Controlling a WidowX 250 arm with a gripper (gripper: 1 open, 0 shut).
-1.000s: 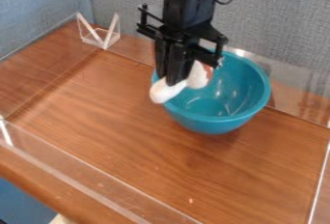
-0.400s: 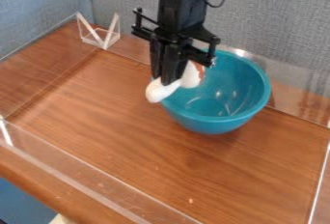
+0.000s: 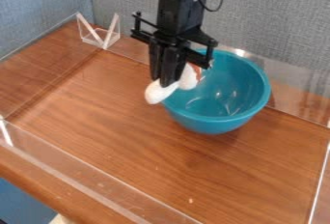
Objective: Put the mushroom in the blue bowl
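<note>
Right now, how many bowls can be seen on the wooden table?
1. The blue bowl stands on the wooden table at its far right part, just right of the gripper. No other bowl shows, and nothing there seems large enough to hide one.

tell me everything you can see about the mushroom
The mushroom shows as a small cream-white lump, mostly stem; its cap is partly hidden behind the fingers. It hangs clamped in the shut black gripper, tilted, off the table, at the left rim of the blue bowl, partly outside it. Only the fingers visibly touch it.
</note>
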